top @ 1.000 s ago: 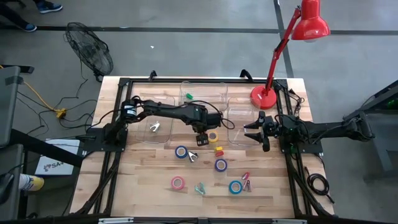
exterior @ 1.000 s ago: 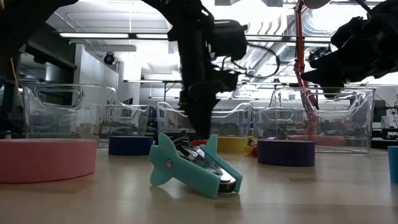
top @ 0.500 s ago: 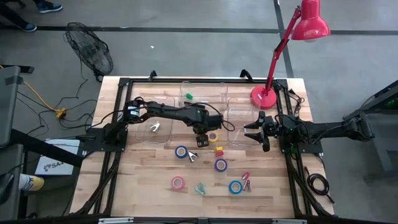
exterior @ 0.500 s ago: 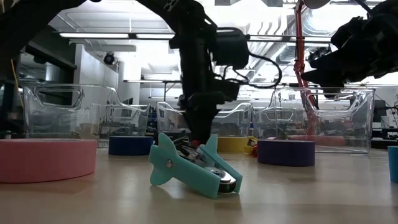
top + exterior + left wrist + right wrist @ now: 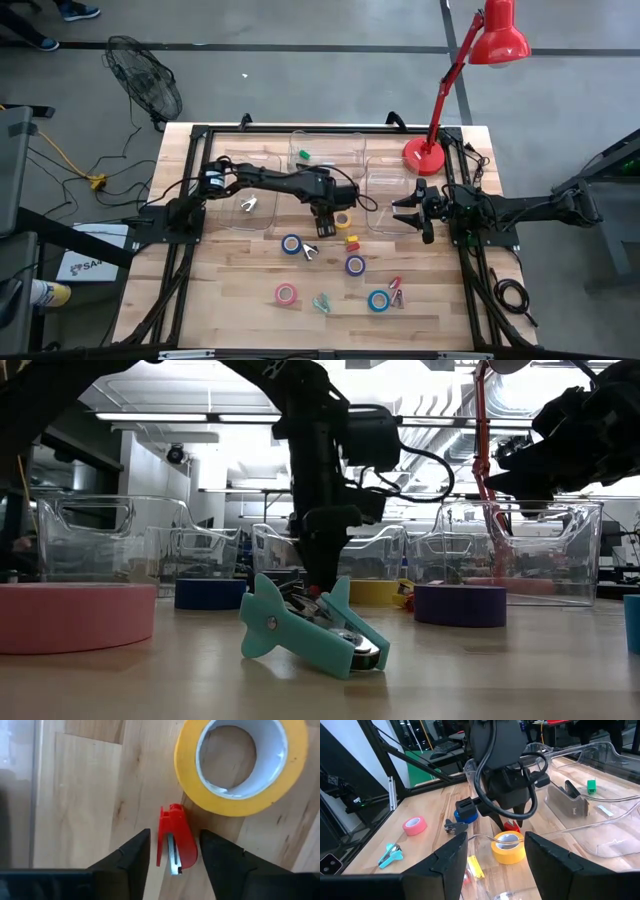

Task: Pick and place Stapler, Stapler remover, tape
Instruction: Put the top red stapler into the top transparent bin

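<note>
Left gripper (image 5: 173, 851) hangs low over the middle of the wooden tabletop (image 5: 240, 300), its two dark fingers (image 5: 131, 855) spread apart on either side of a small red plastic stapler; neither finger is seen touching it. The stapler lies flat on the wood, a short curved red body with a thin metal strip showing along its middle. Its far end sits right against a yellow tape roll (image 5: 240, 764), a wide ring with a white inner core and an open centre.

In the high view, four more tape rolls lie on the tabletop: a dark blue ring (image 5: 291, 243) near the left gripper, a purple ring (image 5: 355, 265), a pink ring (image 5: 287, 294) and a teal-blue ring (image 5: 378, 300) nearer the front edge. A teal plastic staple remover (image 5: 305, 630) with metal jaws lies between the pink and teal-blue rolls.

Right gripper (image 5: 409, 214) waits at the right side of the tabletop, fingers parted and holding nothing, beside a clear plastic bin (image 5: 385, 190).
</note>
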Controlling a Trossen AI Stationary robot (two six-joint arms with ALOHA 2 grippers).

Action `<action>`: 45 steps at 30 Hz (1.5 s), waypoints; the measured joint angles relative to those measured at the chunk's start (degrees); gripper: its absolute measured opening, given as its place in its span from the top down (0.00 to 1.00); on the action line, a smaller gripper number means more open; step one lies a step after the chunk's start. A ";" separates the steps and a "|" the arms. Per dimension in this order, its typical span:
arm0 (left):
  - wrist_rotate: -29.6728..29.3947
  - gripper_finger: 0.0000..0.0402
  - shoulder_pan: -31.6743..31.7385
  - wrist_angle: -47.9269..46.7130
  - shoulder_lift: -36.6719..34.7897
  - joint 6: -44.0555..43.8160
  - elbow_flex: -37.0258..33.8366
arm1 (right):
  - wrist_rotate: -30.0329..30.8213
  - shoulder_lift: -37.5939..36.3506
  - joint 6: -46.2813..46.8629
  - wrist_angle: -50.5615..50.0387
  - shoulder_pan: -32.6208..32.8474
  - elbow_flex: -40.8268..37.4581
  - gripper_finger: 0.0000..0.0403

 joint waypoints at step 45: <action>-3.87 0.80 9.28 -26.05 0.59 5.83 25.73 | -0.01 0.00 0.01 0.01 -0.01 0.00 0.53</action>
